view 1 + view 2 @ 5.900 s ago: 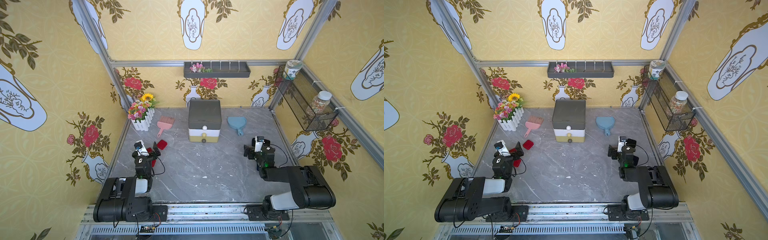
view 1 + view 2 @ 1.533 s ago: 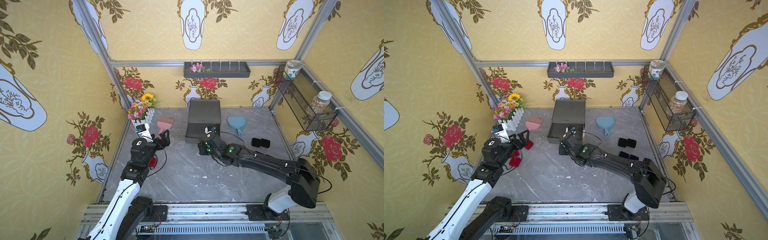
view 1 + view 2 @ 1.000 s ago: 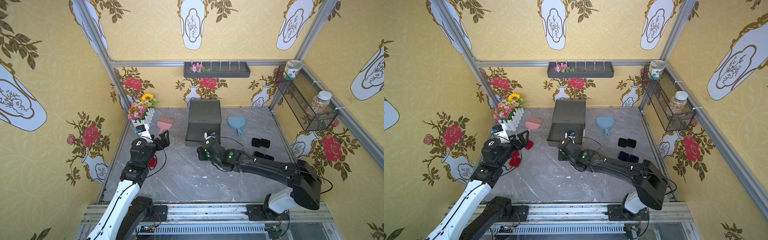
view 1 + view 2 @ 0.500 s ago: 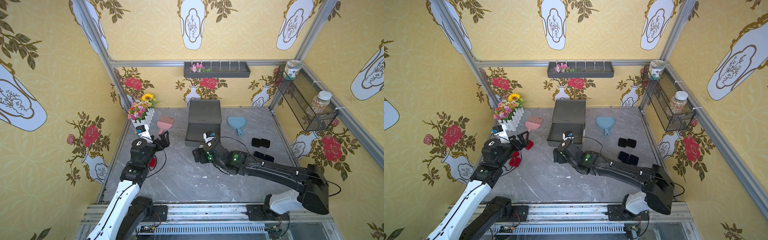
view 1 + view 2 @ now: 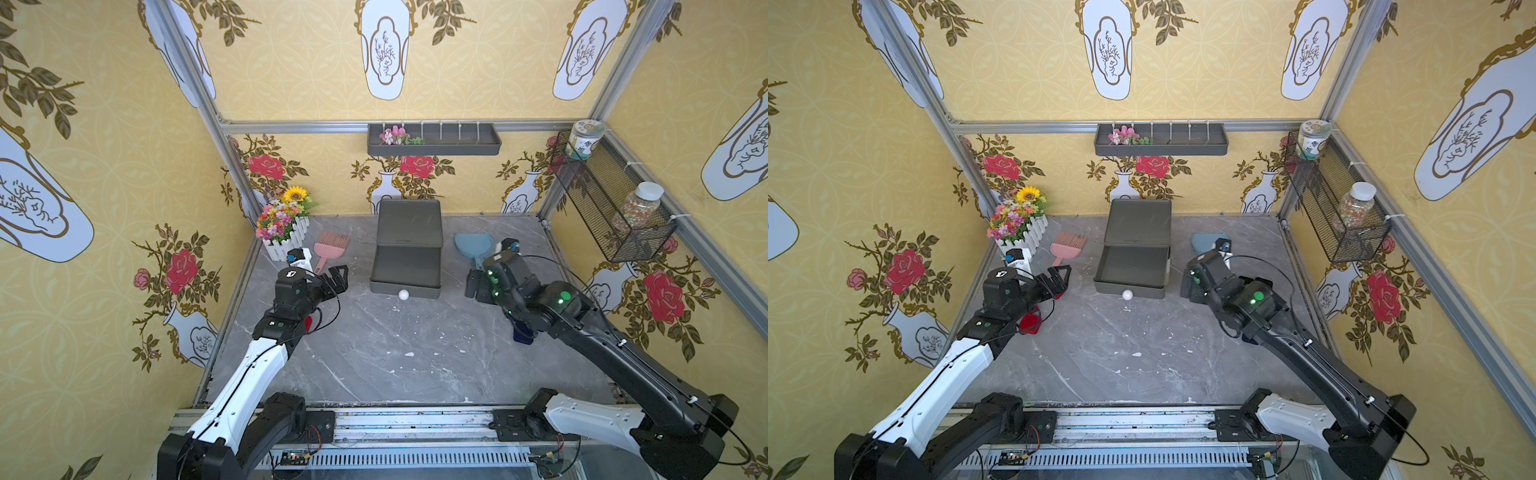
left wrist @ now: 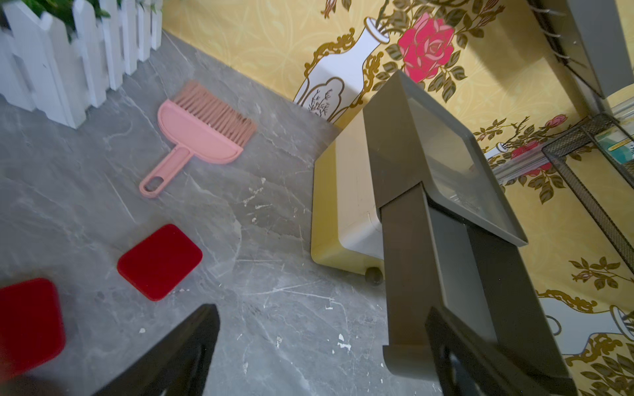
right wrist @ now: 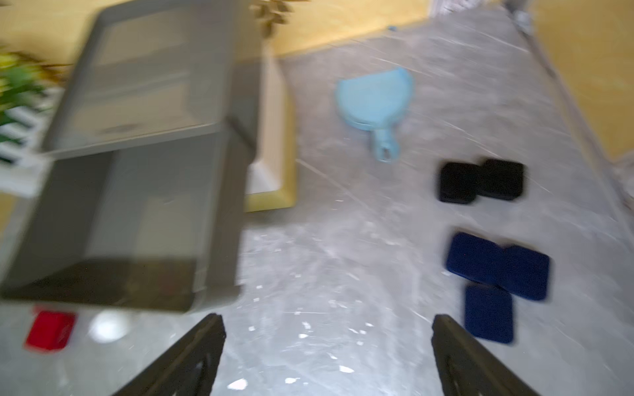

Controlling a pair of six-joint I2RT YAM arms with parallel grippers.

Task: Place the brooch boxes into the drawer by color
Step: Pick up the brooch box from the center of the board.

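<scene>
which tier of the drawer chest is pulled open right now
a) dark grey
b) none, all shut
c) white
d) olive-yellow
a: the dark grey tier is slid out toward the arms with its inside open to view and its white knob at the front edge.

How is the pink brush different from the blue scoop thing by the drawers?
The pink brush has a row of bristles; the blue dustpan is a smooth scoop with none. One is pink, the other light blue. The brush lies on the robot's left of the drawer chest, the dustpan on its right. Both lie flat on the grey table, and each has a short handle with a hole in it.
</scene>
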